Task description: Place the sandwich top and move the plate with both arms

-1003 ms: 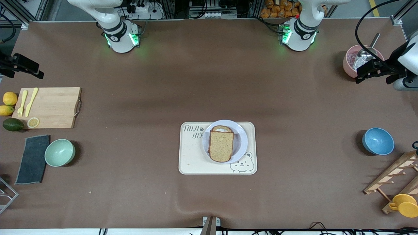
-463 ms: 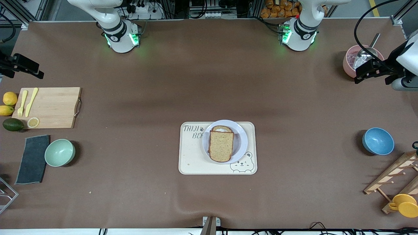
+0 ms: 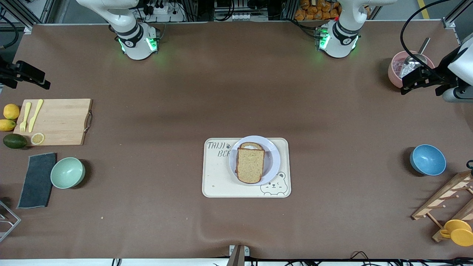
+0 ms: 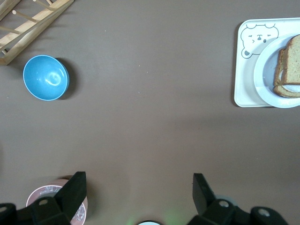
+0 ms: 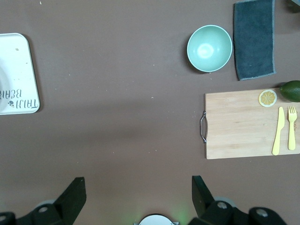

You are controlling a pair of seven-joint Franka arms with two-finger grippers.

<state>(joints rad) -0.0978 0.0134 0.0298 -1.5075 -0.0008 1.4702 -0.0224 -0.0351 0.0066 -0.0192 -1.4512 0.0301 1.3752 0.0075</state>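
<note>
Front view: sandwich top [image 3: 250, 165] on plate [image 3: 274, 159] — well apart from both grippers.
Left gripper [image 4: 139, 187]: spread, empty, over tabletop [image 4: 150, 117].
Right gripper [image 5: 138, 188]: spread, empty.

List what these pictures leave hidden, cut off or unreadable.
- Egg slice: front view, mostly covered by the sandwich top; only a strip shows.
- Tray lettering: front view, cut short by the plate.
- Plate: left wrist view, cut by the frame edge.
- Pink bowl contents: front view, screened by the left gripper above it.
- Right gripper: front view, arm cut by the edge.
</note>
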